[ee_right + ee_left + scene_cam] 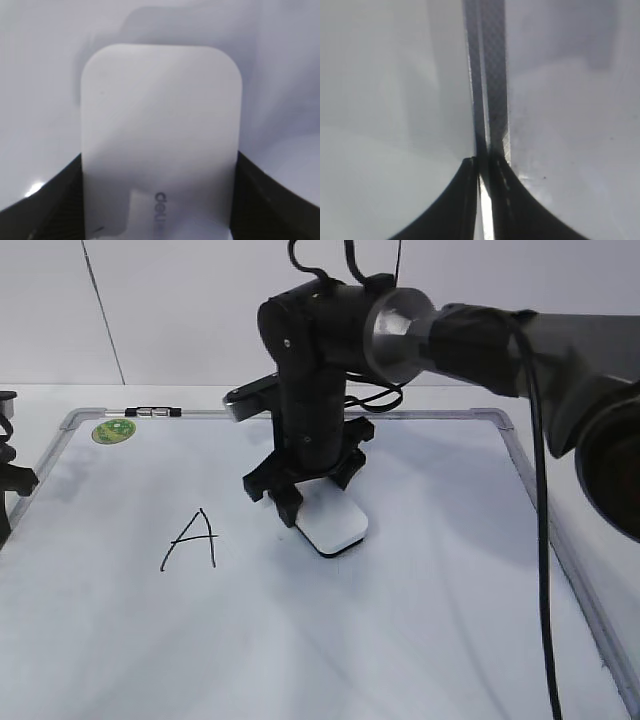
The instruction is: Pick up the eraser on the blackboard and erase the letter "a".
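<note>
Eraser [335, 524] lying flat on the blackboard [430, 640], right of capital "A" [193, 538], clamped between the right pincer [310, 502] fingers; left pincer [482, 200] closed, empty.

The exterior view looks down at a slant across the blackboard [420, 640] from its near edge, facing the wall; the right wrist view hangs close above the eraser [160, 145], shared with the exterior view [335, 524]; the left wrist view peers closely along the board's frame [492, 90].
</note>
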Robot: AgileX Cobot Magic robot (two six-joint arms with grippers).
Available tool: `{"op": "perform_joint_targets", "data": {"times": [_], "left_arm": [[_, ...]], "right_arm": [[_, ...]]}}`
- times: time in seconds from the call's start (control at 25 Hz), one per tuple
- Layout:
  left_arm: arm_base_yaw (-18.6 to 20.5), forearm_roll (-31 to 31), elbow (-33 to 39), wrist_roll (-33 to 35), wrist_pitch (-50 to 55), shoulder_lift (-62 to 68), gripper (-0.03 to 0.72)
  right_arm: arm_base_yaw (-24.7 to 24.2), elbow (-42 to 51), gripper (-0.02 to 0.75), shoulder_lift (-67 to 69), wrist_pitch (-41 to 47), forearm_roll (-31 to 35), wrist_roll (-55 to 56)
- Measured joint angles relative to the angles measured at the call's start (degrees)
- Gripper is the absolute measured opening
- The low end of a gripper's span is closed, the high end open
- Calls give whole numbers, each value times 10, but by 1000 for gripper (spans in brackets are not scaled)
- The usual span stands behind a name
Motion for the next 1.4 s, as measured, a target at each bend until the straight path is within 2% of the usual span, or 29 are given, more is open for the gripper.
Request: {"op": "perform_joint_targets", "data": {"times": [0.12, 0.48, 0.72, 1.0, 1.4], "left_arm": [[0, 1, 0, 0, 0, 0, 53], [0, 5, 0, 0, 0, 0, 54], [0, 5, 0, 0, 0, 0, 54], [0, 6, 0, 0, 0, 0, 54], [0, 8, 0, 0, 0, 0, 54]], "right_arm": [[-22, 0, 527, 0, 0, 0, 1], [-29, 11, 527, -56, 0, 0, 23], [-42, 93, 527, -129, 0, 7, 43], [-117, 204, 527, -191, 0, 14, 65], [-218, 240, 527, -211, 0, 14, 69]]}}
